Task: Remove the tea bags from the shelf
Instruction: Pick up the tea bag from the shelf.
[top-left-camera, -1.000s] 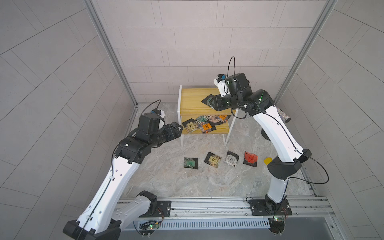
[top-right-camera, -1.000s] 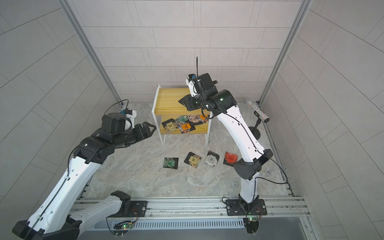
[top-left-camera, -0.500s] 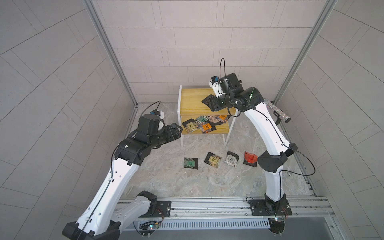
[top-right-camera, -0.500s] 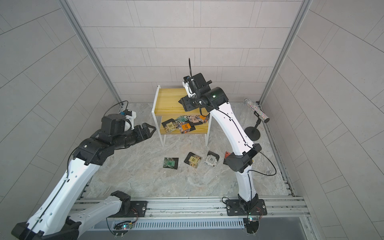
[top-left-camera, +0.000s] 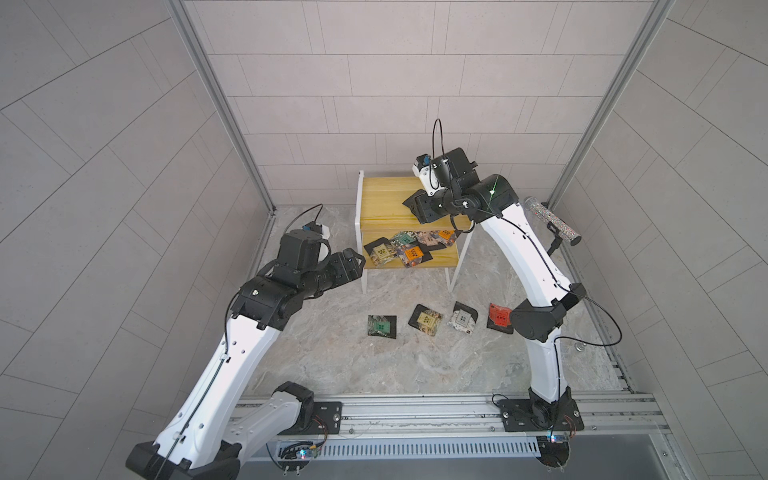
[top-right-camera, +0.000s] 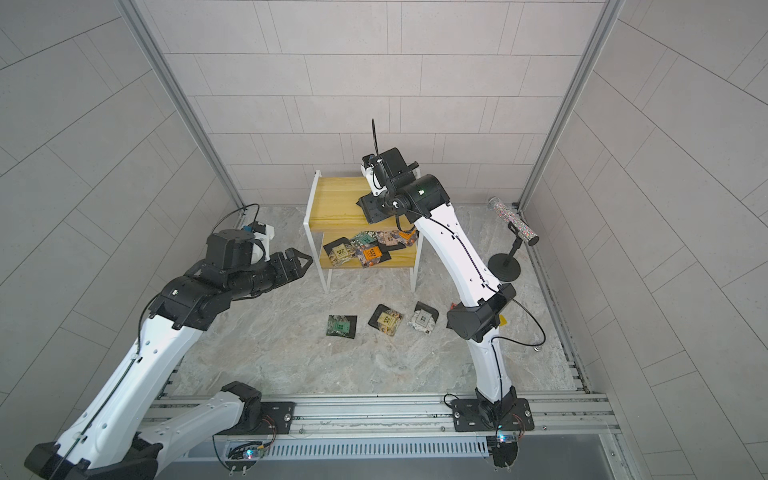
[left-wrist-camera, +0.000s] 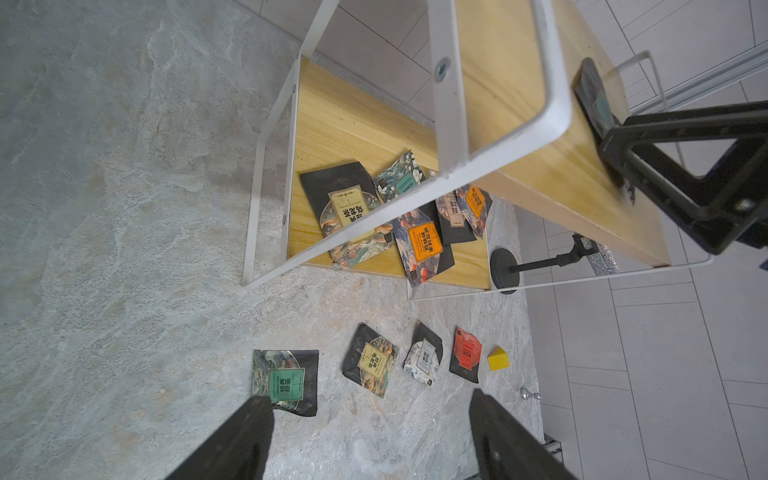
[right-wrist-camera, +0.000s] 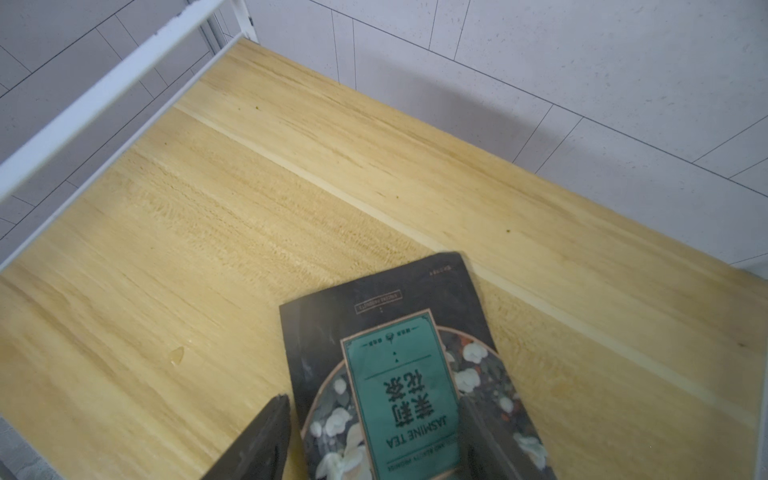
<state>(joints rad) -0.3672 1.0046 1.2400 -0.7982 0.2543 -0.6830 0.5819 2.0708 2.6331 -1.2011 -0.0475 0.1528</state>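
The shelf (top-left-camera: 384, 199) (top-right-camera: 332, 199) stands at the back, with yellow boards on a white frame. One teal-labelled tea bag (right-wrist-camera: 399, 374) (left-wrist-camera: 594, 99) lies flat on its top board. My right gripper (top-left-camera: 415, 205) (top-right-camera: 365, 208) (right-wrist-camera: 374, 407) is open low over it, one finger beside the bag's edge and the other above the bag. Several tea bags (top-left-camera: 409, 249) (top-right-camera: 365, 249) (left-wrist-camera: 415, 216) overlap on the lower board. My left gripper (top-left-camera: 358, 262) (top-right-camera: 301, 268) (left-wrist-camera: 370, 399) hangs open and empty in the air beside the shelf's left legs.
Several tea bags lie in a row on the floor in front of the shelf, green (top-left-camera: 381, 325), beige (top-left-camera: 427, 319), white (top-left-camera: 461, 320) and red (top-left-camera: 500, 318). A yellow block (left-wrist-camera: 497, 359) sits beside the red one. A glittery tube on a black stand (top-right-camera: 513, 220) stands right of the shelf.
The right arm's elbow has swung inward and its gripper has shifted slightly left over the top board, with the jaws spreading wider. The left arm has barely moved.
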